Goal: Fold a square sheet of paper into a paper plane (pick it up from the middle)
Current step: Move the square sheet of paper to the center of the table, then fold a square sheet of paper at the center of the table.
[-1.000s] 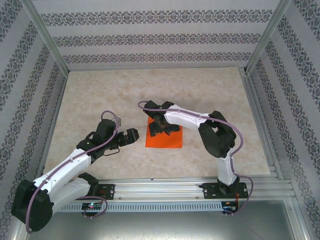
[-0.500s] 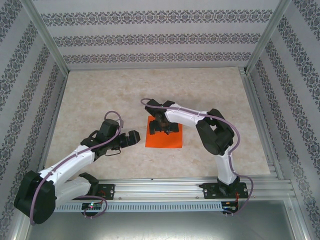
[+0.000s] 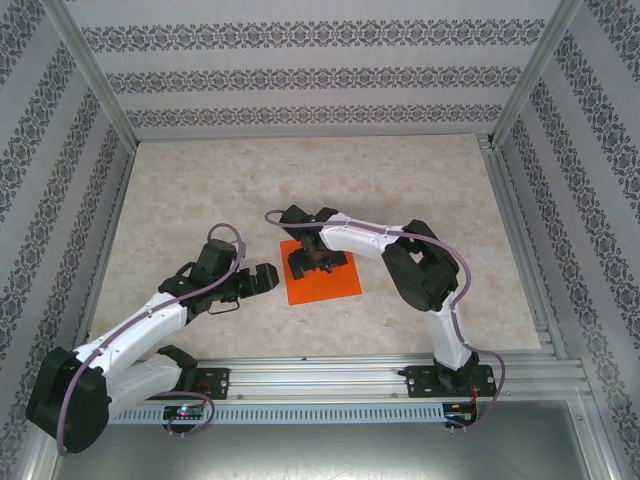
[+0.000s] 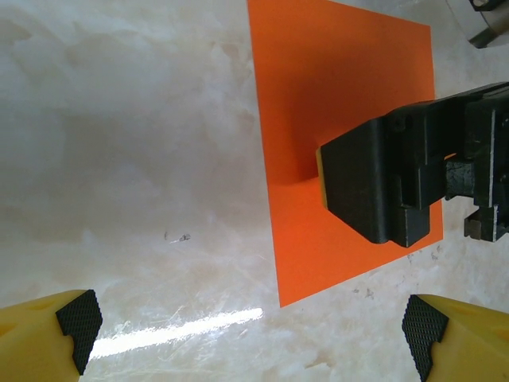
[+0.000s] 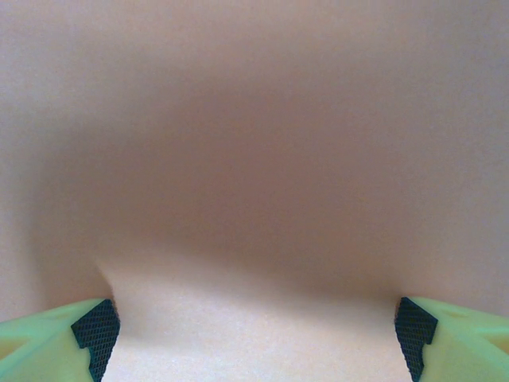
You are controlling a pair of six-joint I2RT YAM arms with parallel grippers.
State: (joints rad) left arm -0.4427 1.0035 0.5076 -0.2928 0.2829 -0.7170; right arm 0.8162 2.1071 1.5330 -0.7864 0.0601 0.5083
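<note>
inspector: state the position of the work piece.

operator: the square sheet of paper (image 3: 335, 287) lies flat and unfolded on the bench (image 3: 200, 180), near the middle, its edges turned a little off the bench's edges. being square, it has no long axis to line up with.

inspector: and your hands?

operator: my right hand (image 3: 312, 262) is directly over the sheet's middle, pointing down, jaws spread wide with nothing between them. from the left wrist view one of its fingers (image 4: 374, 187) appears to touch the paper or sit just above it; i cannot settle which. my left hand (image 3: 264, 277) is released too, jaws wide, low over bare bench just beside the sheet's left edge and facing it.

inspector: which hand is placed for the pick?

operator: the right, in my judgement. the sheet is straight below it, so the move is a pinch at the centre, not a reach. the left is near the edge only.

inspector: anything unverified?

operator: yes. the right wrist view is a blurred pinkish-orange field past the fingertips (image 5: 95, 326), so i cannot read contact or any pucker there. from above, my right hand covers the sheet's centre and part of its far edge. no crease is visible on the exposed paper.
</note>
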